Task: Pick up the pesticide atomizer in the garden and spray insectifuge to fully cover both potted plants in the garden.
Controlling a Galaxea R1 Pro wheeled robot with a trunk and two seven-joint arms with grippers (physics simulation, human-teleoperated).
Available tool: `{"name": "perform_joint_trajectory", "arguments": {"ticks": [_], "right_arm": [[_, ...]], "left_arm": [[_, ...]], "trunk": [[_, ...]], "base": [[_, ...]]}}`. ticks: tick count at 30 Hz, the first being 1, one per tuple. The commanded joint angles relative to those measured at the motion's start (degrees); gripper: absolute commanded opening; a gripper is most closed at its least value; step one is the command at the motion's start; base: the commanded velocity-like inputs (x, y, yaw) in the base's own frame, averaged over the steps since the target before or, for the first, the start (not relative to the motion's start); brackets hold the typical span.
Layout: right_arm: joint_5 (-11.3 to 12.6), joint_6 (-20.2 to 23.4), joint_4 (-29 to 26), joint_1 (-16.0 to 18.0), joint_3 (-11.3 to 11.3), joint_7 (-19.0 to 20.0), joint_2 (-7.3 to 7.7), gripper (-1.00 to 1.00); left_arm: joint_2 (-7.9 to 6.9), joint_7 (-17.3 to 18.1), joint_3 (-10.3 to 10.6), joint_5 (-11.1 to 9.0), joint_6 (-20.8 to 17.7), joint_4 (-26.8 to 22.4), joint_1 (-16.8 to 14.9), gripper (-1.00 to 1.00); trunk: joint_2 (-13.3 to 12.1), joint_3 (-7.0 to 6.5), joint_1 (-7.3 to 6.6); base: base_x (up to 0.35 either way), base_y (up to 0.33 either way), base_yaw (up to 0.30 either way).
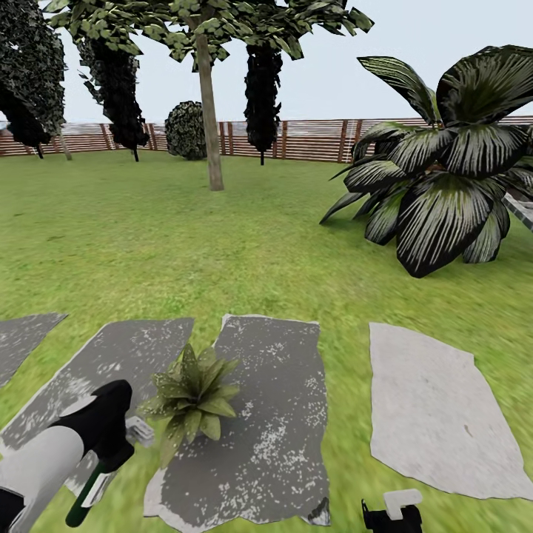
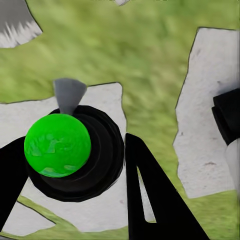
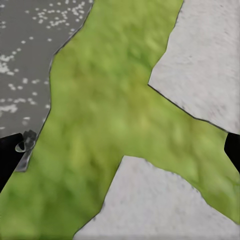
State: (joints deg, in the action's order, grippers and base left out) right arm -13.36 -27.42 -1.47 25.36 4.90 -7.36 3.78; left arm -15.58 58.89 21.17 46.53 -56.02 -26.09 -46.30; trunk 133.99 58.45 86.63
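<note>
- Far left, head view: my left arm comes in from the bottom corner, white forearm and black wrist, with my left gripper (image 1: 111, 463) holding the pesticide atomizer (image 1: 87, 494). The dark green body points down toward the grass and a pale grey bit of the spray head sticks out beside the black wrist.
- Left wrist view: my left gripper (image 2: 75, 165) has black fingers (image 2: 155, 200) on either side of the atomizer (image 2: 57, 145), seen end-on as a bright green round shape inside a black ring. The jaws are clamped narrow on it.
- Just right of that hand in the head view: one potted plant (image 1: 194, 396), a low rosette of pointed green leaves sitting on a dark speckled stepping stone (image 1: 274, 414). Its pot is hidden under the leaves. It is near the atomizer but not touching it.
- Lawn (image 1: 185, 244) runs all around, with grey stones in a row across the foreground.
- Right of centre: a pale grey stepping stone (image 1: 437, 407), apart from the speckled one, with a grass strip between.
- Bottom right: my right gripper (image 1: 392, 514) just pokes into the head view, black with a white piece on top. In the right wrist view the black fingertips (image 3: 10, 155) sit at opposite edges with grass and stones between them. It is spread wide and holds nothing.
- Right, further back: a big dark broad-leaved bush (image 1: 444, 163).
- Background: a tree trunk (image 1: 209, 104) and a brown slatted fence (image 1: 311, 139).
</note>
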Motion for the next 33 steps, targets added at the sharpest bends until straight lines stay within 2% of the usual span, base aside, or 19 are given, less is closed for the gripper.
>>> {"name": "perform_joint_trajectory", "arguments": {"ticks": [1,9,12,17,19,21,24,25,28,33], "right_arm": [[-0.6,-0.2,0.1,0.0,0.5,-0.2,0.00,1.00],[-0.6,-0.2,0.1,0.0,0.5,-0.2,0.00,1.00],[-0.6,-0.2,0.1,0.0,0.5,-0.2,0.00,1.00],[-0.6,-0.2,0.1,0.0,0.5,-0.2,0.00,1.00],[-0.6,-0.2,0.1,0.0,0.5,-0.2,0.00,1.00],[-0.6,-0.2,0.1,0.0,0.5,-0.2,0.00,1.00],[-0.6,-0.2,0.1,0.0,0.5,-0.2,0.00,1.00],[-0.6,-0.2,0.1,0.0,0.5,-0.2,0.00,1.00],[-0.6,-0.2,0.1,0.0,0.5,-0.2,0.00,1.00],[-0.6,-0.2,0.1,0.0,0.5,-0.2,0.00,1.00]], "left_arm": [[0.16,0.5,0.2,0.5,-0.2,0.0,0.0,-1.00],[1.67,0.3,0.3,0.6,-0.1,0.1,1.2,-1.00],[1.63,0.1,0.1,0.8,-0.1,-0.3,1.3,-1.00],[1.58,-4.1,-0.1,0.6,-0.3,-0.4,1.3,-1.00],[1.63,-4.7,-0.1,0.3,-0.4,-0.2,1.3,-1.00],[2.01,-4.5,-0.1,-0.5,-0.4,0.0,1.3,-1.00],[3.25,-4.5,0.0,-3.4,-0.2,0.1,1.3,-1.00],[3.55,-4.5,0.0,-3.8,-0.2,0.1,1.3,-1.00],[4.63,-4.7,0.0,-4.3,-0.1,0.2,1.3,-1.00],[4.60,-4.9,-0.2,-4.3,-0.1,-0.6,1.3,-1.00]], "trunk": [[0.0,0.05,-0.01],[0.0,0.05,-0.01],[0.0,0.05,-0.01],[0.0,0.05,-0.01],[0.0,0.05,-0.01],[0.0,0.05,-0.01],[0.0,0.05,-0.01],[0.0,0.05,-0.01],[0.0,0.05,-0.01],[0.0,0.05,-0.01]], "base": [[0.000,0.000,0.000],[0.000,0.000,0.023],[0.000,0.000,0.220],[0.000,0.000,0.267],[0.000,0.000,0.172],[0.000,0.000,0.042],[0.000,0.000,0.009],[0.000,0.000,0.003],[0.000,0.000,0.001],[0.000,-0.113,0.000]]}}
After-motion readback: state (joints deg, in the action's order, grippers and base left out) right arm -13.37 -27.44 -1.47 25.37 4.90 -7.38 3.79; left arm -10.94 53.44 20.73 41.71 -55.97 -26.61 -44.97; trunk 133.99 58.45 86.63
